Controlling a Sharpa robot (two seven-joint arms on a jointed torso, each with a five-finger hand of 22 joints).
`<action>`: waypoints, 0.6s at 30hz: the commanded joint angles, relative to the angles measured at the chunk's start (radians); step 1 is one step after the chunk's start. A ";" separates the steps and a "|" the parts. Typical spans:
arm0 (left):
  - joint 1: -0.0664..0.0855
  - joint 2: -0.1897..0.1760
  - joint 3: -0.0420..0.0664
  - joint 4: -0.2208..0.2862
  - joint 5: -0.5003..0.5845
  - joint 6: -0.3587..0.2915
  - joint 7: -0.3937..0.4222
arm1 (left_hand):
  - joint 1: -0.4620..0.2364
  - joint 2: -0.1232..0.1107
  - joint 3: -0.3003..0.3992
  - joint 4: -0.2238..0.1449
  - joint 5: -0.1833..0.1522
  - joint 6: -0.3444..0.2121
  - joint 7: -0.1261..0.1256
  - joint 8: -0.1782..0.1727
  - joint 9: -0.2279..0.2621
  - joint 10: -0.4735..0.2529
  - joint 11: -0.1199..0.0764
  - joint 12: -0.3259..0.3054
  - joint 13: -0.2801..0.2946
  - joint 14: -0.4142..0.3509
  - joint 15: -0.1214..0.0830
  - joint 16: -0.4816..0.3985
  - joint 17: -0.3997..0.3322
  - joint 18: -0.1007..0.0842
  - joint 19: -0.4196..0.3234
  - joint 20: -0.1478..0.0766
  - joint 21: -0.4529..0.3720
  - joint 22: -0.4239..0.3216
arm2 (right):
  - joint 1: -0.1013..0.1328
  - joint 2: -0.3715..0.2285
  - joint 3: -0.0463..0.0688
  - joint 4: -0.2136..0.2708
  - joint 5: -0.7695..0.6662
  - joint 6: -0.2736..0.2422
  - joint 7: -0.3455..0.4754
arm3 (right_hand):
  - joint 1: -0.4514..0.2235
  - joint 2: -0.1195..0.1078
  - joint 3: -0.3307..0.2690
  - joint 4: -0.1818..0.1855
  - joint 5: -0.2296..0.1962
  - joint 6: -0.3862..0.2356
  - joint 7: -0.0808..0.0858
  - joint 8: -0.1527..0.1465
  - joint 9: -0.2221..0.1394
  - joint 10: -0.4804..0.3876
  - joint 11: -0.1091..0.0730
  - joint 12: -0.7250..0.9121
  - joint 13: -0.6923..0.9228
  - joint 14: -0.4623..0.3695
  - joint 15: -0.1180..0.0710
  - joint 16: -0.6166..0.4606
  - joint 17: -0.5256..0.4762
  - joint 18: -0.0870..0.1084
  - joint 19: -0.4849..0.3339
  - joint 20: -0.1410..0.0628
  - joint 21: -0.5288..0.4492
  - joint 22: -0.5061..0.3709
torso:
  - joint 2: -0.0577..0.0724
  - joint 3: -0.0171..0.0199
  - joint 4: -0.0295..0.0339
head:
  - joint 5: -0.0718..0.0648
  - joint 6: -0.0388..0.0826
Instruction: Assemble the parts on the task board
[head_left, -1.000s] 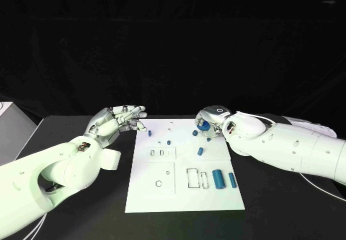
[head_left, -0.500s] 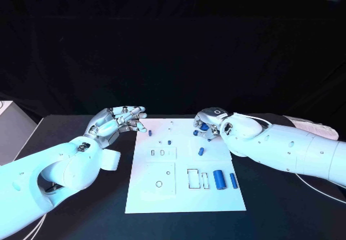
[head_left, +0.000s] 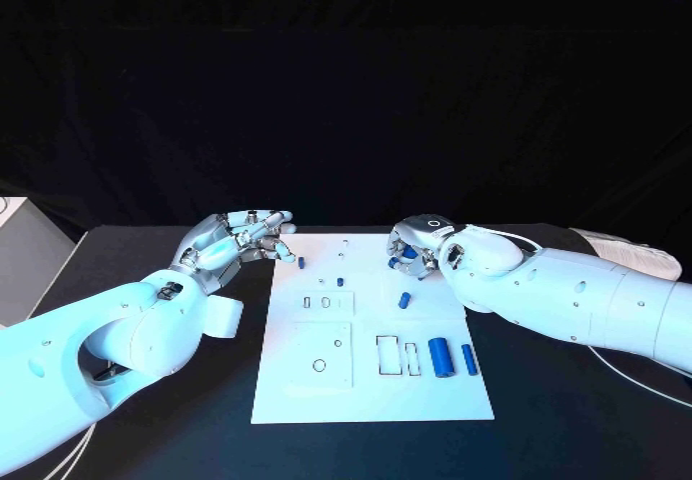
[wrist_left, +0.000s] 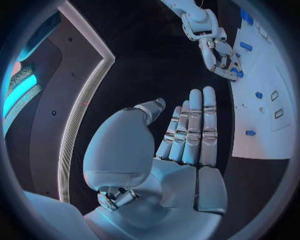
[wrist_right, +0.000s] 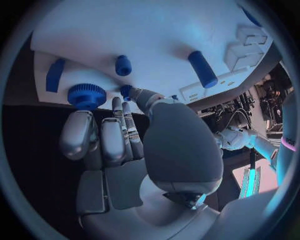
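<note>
Your right hand (head_left: 415, 250) has barely shifted over the last second: it still sits at the far right corner of the task board (head_left: 372, 395), with its fingers curled down beside the blue gear (wrist_right: 85, 95). In the right wrist view the fingertips touch or nearly touch a small blue part beside the gear, but you cannot tell from these pictures whether they actually grip it or only rest against it. The gear itself still lies on the board at that corner, near a short blue peg (wrist_right: 123, 65) and a longer blue cylinder (wrist_right: 202, 68). Your left hand (head_left: 238, 243) has stayed where it was, just off the board's far left corner, released and holding nothing, its fingers straight in its own wrist view. Two large blue cylinders (head_left: 440, 356) still lie at the board's near right, beside the rectangular slots. So little has moved; you are probably still settling a grip on the small blue part, and the assembly looks early, with most parts still loose.
</note>
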 joint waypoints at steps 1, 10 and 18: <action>0.000 0.001 0.001 0.002 -0.005 0.007 0.004 | 0.000 -0.004 0.006 0.002 0.004 0.004 0.007 -0.004 0.001 -0.002 0.004 -0.004 0.000 -0.006 0.000 0.007 0.001 0.008 -0.007 -0.003 0.003 0.001 | -0.001 0.004 0.000 0.000 -0.001 0.019 0.001 | 0.002 0.011 0.005 0.000 0.004 0.008 0.002 0.004 0.001 0.005 0.002 0.006 0.001 0.025 -0.002 0.004 0.001 -0.010 0.007 -0.002 0.006 0.001 | 0.003 0.0008 -0.0014 | 0.002 0.001; 0.000 0.002 0.002 0.001 -0.005 0.007 0.003 | 0.001 -0.004 0.007 0.001 0.004 0.004 0.007 -0.005 0.001 -0.003 0.004 -0.004 0.000 -0.007 0.000 0.008 0.002 0.009 -0.008 -0.003 0.005 0.002 | -0.001 0.008 0.000 0.000 -0.001 0.020 0.000 | 0.005 0.016 0.012 -0.001 0.006 0.013 0.000 0.009 0.007 0.015 -0.002 0.007 0.005 0.024 -0.004 0.009 0.002 -0.014 0.013 -0.003 0.025 0.026 | 0.006 0.0000 -0.0004 | 0.003 0.002; 0.000 0.001 0.002 -0.002 -0.005 0.006 0.003 | 0.002 -0.004 0.008 0.000 0.004 0.004 0.007 -0.005 0.001 -0.003 0.005 -0.004 0.000 -0.007 0.000 0.010 0.004 0.009 -0.009 -0.003 0.007 0.003 | -0.001 0.007 0.000 0.002 -0.005 0.000 -0.005 | 0.028 0.054 0.053 -0.025 -0.044 0.047 -0.017 0.044 0.046 0.063 -0.019 0.017 0.022 0.022 -0.019 0.022 0.003 -0.021 0.021 -0.014 0.061 0.075 | 0.008 0.0002 -0.0015 | 0.004 0.002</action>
